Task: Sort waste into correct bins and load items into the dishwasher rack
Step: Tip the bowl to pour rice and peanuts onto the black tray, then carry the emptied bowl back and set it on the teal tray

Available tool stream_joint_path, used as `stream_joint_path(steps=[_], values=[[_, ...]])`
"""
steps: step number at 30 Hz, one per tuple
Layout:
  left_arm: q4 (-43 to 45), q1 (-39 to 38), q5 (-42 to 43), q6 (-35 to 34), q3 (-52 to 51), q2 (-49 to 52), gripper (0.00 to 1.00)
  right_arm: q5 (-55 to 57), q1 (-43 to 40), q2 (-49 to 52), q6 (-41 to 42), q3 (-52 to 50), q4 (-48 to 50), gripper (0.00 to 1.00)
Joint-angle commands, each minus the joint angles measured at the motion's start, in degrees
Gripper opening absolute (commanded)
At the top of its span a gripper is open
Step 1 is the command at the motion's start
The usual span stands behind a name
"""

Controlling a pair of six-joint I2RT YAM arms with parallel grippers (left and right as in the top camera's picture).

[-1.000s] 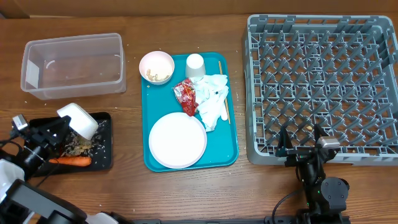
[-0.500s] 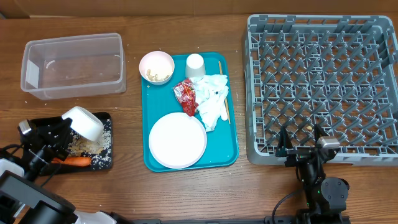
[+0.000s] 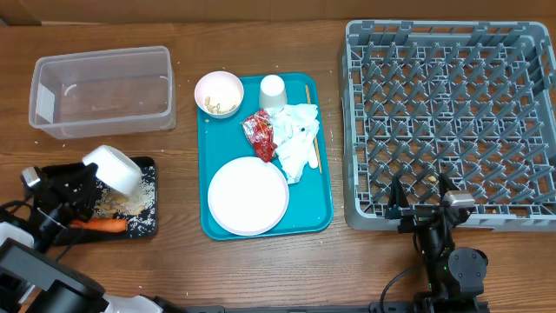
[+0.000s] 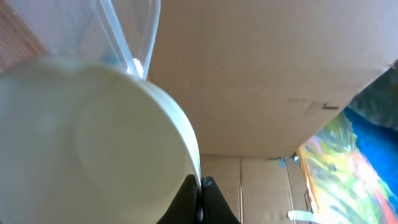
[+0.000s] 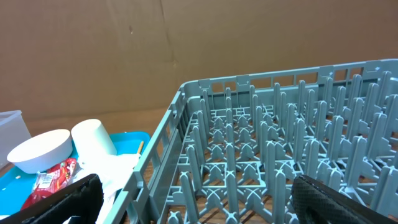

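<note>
My left gripper (image 3: 89, 180) is shut on the rim of a small white bowl (image 3: 115, 169), tipped over the black tray (image 3: 148, 226); the bowl fills the lower left of the left wrist view (image 4: 93, 137), pinched by the fingers (image 4: 200, 186). Pale food scraps (image 3: 122, 202) and an orange carrot (image 3: 100, 225) lie in the black tray. The clear tub (image 3: 102, 91) stands behind it. On the teal tray (image 3: 321, 222) sit a white plate (image 3: 248, 196), a second bowl (image 3: 219, 93), a cup (image 3: 273, 90), a red wrapper (image 3: 260, 133), napkins (image 3: 297, 139) and a wooden stick (image 3: 314, 148). My right gripper (image 3: 421, 202) is open at the grey rack's (image 3: 452, 113) front edge.
The right wrist view shows the rack's pegs (image 5: 267, 149), the cup (image 5: 93, 144), the second bowl (image 5: 40, 151) and the red wrapper (image 5: 50, 183) on the teal tray. Brown cardboard walls stand behind the table.
The left gripper and its bowl shifted slightly over the black tray, and more pale scraps now lie in the tray. The right arm has not moved.
</note>
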Motion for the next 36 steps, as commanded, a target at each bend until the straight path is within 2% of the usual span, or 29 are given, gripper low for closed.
stream_joint_path(steps=[1, 3, 4, 6, 7, 9, 12, 16, 22, 25, 31, 36], values=[[-2.12, 0.35, 1.84, 0.22, 0.22, 0.28, 0.04, 0.17, 0.15, -0.50, -0.17, -0.59, 0.33, 1.00], [1.77, 0.35, 0.66, 2.01, 0.22, 0.28, 0.04, 0.17, 0.15, -0.50, -0.20, -0.59, 0.31, 1.00], [0.33, 0.33, 0.33, 0.83, 0.22, 0.26, 0.04, 0.17, 0.15, -0.50, -0.17, -0.59, 0.33, 1.00], [-8.68, -0.04, 1.99, 1.90, 0.22, 0.07, 0.04, 0.17, 0.15, -0.50, -0.17, -0.59, 0.33, 1.00], [-13.29, -0.15, 1.95, 5.25, 0.22, -0.22, 0.04, 0.17, 0.15, -0.50, -0.17, -0.59, 0.33, 1.00], [-15.41, -0.24, 1.64, 13.73, 0.24, -0.72, 0.04, 0.17, 0.15, -0.50, -0.17, -0.59, 0.33, 1.00], [-21.27, -0.33, -2.27, 16.35, 0.28, -1.49, 0.04, 0.17, 0.15, -0.50, -0.20, -0.59, 0.33, 1.00], [-30.88, -0.72, -1.70, 29.42, 0.85, -4.44, 0.04, 0.17, 0.15, -0.50, -0.17, -0.59, 0.33, 1.00], [-40.41, -1.11, -4.31, 35.76, 6.49, -11.13, 0.04, 0.17, 0.15, -0.50, -0.17, -0.59, 0.33, 1.00], [-41.18, -1.75, -12.76, 34.29, 12.15, -15.21, 0.04, 0.17, 0.15, -0.50, -0.17, -0.59, 0.33, 1.00], [-39.78, -5.31, -25.97, 25.33, 21.11, -22.93, 0.04, 0.17, 0.15, -0.50, -0.17, -0.59, 0.33, 1.00], [-33.11, -16.83, -36.20, 13.03, 25.33, -29.07, 0.04, 0.17, 0.15, -0.50, -0.17, -0.59, 0.33, 1.00]])
